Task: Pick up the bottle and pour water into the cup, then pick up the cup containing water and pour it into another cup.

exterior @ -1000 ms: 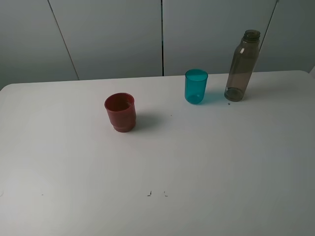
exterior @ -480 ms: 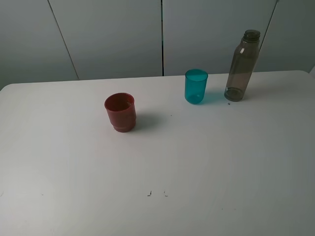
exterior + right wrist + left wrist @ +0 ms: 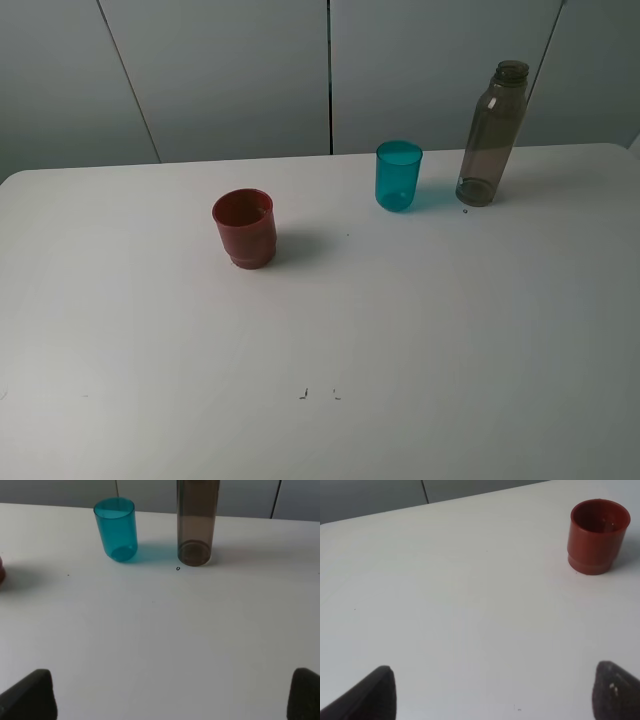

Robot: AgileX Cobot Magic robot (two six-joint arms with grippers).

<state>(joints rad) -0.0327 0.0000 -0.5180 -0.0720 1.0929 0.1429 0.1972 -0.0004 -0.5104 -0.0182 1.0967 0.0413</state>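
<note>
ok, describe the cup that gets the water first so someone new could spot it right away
Start at the white table and look to its far edge, near the grey wall panels. Beside the tall smoky bottle, on its left in the overhead view, stands the teal cup, upright and not touching it. It is slim and see-through blue, unlike the squat, solid red cup nearer the middle.

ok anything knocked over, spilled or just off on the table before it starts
Nothing stands out. The tall smoky grey-brown plastic bottle, the translucent teal-blue tumbler and the squat dark red plastic cup all stand upright and apart on the white table, with no puddle visible. The bottle has no cap on.
</note>
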